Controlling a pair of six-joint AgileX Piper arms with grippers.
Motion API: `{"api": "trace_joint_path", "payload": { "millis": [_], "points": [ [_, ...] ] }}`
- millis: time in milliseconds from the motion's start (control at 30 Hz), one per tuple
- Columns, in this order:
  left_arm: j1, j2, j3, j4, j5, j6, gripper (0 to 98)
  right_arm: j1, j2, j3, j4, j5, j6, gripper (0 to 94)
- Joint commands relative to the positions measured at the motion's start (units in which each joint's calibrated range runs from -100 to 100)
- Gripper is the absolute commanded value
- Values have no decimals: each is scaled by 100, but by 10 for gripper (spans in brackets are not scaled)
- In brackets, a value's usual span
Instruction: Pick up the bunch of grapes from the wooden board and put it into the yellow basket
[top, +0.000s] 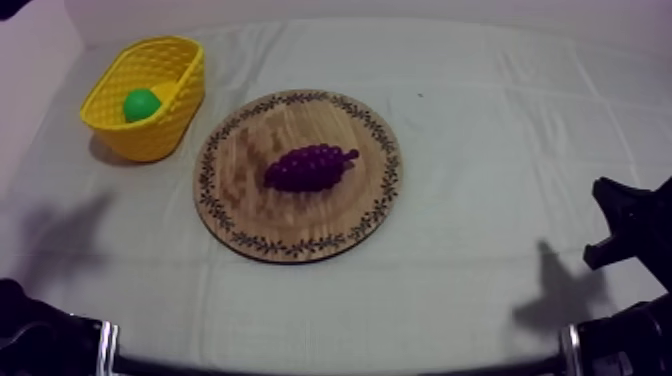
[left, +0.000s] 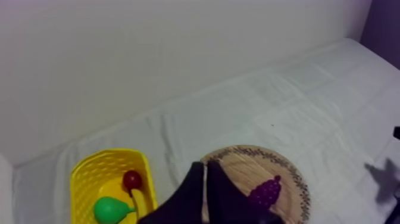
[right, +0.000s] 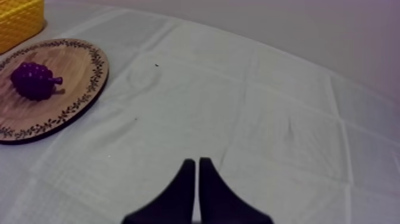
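A purple bunch of grapes (top: 310, 166) lies on its side in the middle of the round wooden board (top: 250, 195). The yellow basket (top: 185, 90) stands at the back left, just off the board's rim. My left gripper (left: 205, 170) is shut on nothing, its fingers pressed into a wedge; beyond it are the board (left: 244, 170) and the grapes (left: 266, 192). My right gripper (right: 197, 162) is also shut on nothing, low over bare cloth, far to the right of the board (right: 71, 65) and the grapes (right: 34, 80).
Inside the basket (left: 80, 179) lie a green pear (left: 110, 210), a small red fruit (left: 132, 179) and a banana (left: 140, 202). The right arm (top: 630, 225) sits at the table's right edge, the left arm (top: 35, 335) at the lower left. Bare cloth surrounds the board.
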Motion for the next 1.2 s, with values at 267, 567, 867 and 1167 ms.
{"api": "trace_joint_path", "payload": {
  "millis": [267, 567, 867, 1167],
  "points": [
    [734, 1505, -1143, -83, 602, -40, 0, 2, -1, -3, 1, -3, 0, 4],
    [1161, 2614, -1434, -213, 663, -92, 0, 2, -1, -3, 1, -3, 0, 4],
    [1388, 3613, -1674, -289, 652, -88, 0, 2, -1, -3, 1, -3, 0, 4],
    [1451, 4123, -1735, -295, 652, -325, 3, 2, -1, -3, 1, -3, 0, 4]
  ]
}}
